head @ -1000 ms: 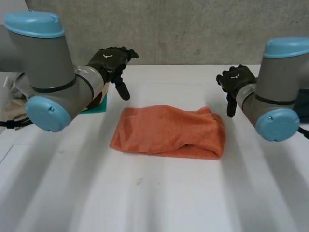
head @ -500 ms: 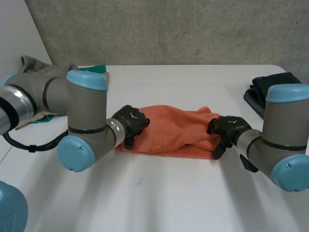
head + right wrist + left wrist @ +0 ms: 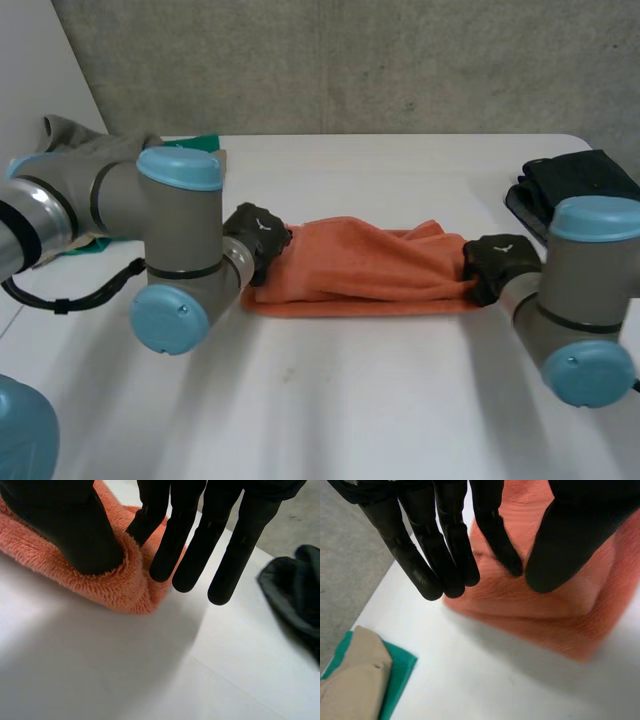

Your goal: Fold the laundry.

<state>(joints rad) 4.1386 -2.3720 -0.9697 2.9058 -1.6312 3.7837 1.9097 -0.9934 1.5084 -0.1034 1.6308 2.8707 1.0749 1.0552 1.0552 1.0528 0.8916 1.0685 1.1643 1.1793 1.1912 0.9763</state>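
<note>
I have the towel (image 3: 370, 268) lying in the middle of the table (image 3: 380, 410), folded into a long band that runs left to right, with a hand at each short end. My left hand (image 3: 258, 238) is on the left end. In its wrist view the thumb and the finger next to it come together on the cloth, while the other fingers hang straight over bare table just past the edge. My right hand (image 3: 494, 262) is on the right end, its thumb planted on top of the cloth and the next finger tucked behind the end fold, so a roll of towel is nipped between them. Its remaining fingers are straight and off the cloth. I judge this to be the grasp before the next fold. That move needs both ends lifted level and one carried across to meet the other, keeping the layers from sliding. The near long edge looks straight, and the far right corner is rumpled. There is plenty of bare table on the near side and some on the far side. The pile (image 3: 190, 150) at far left sits close to my left arm, and the dark garment (image 3: 575, 182) at far right lies near my right arm, so I should keep the sweeps inward.
</note>
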